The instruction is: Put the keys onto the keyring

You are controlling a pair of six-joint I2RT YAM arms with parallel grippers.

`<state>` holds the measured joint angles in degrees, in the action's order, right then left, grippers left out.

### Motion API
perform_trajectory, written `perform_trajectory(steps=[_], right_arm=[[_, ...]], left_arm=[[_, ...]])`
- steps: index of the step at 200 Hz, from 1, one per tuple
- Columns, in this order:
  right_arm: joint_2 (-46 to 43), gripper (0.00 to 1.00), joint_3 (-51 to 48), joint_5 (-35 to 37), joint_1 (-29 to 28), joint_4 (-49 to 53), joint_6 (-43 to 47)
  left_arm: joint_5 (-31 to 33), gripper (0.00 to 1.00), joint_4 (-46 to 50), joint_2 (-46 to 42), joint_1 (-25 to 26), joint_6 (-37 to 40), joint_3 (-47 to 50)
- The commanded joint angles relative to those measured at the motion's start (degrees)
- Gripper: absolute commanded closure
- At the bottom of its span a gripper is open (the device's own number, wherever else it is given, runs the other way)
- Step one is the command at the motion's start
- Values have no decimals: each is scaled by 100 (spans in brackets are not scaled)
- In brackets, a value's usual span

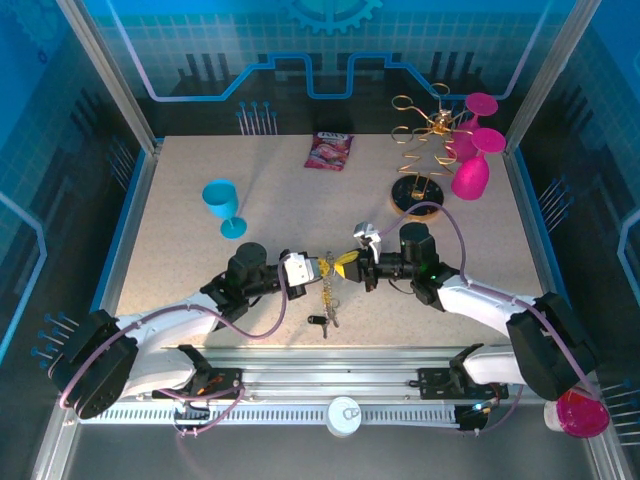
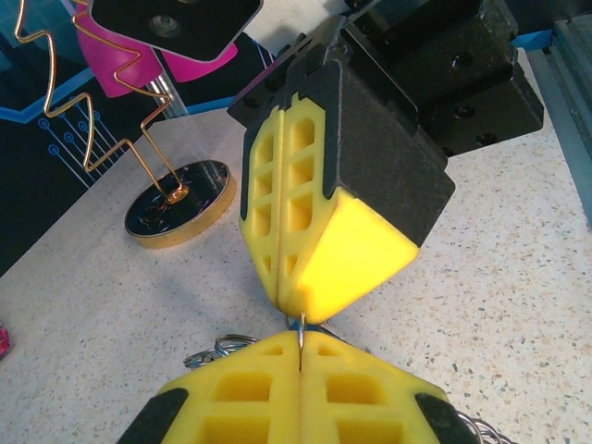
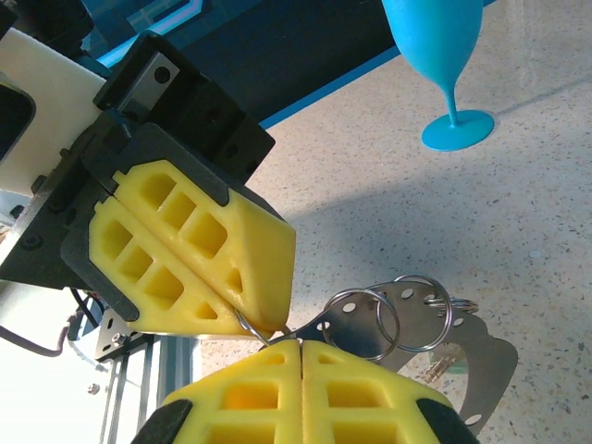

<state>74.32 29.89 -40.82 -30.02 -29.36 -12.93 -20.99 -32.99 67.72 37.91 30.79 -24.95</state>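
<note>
Yellow pads meet tip to tip mid-counter: L hand & R hand, both pinched narrow on a thin wire ring. Keys hang beneath them. Blue goblet stands upright, back-left on the counter.

- top view: keys dangling between the arms are way too tiny to tell apart
- right wrist: metal rings in plain view beyond the right end effector
- blue goblet, bowl chopped off by the top edge
- left wrist: gold wire rack runs off the top-left edge, pink goblet behind it cut off too
</note>
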Motion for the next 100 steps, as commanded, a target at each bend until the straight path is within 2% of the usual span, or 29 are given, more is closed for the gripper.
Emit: perform_trajectory(steps=[1, 34, 56, 77, 100], right_arm=[[-57, 100, -20, -261, 51, -328, -52], [-479, 100, -84, 550, 123, 454, 485], [-595, 100, -94, 194, 172, 518, 409], [-409, 100, -33, -293, 138, 133, 68], [-156, 100, 85, -380, 58, -152, -78]], left_arm=[[156, 100, -250, -60, 31, -270, 37], [336, 100, -115, -90, 41, -330, 16], [406, 100, -22, -58, 40, -373, -19], [385, 100, -99, 13, 41, -462, -21], [367, 100, -188, 30, 41, -554, -19]])
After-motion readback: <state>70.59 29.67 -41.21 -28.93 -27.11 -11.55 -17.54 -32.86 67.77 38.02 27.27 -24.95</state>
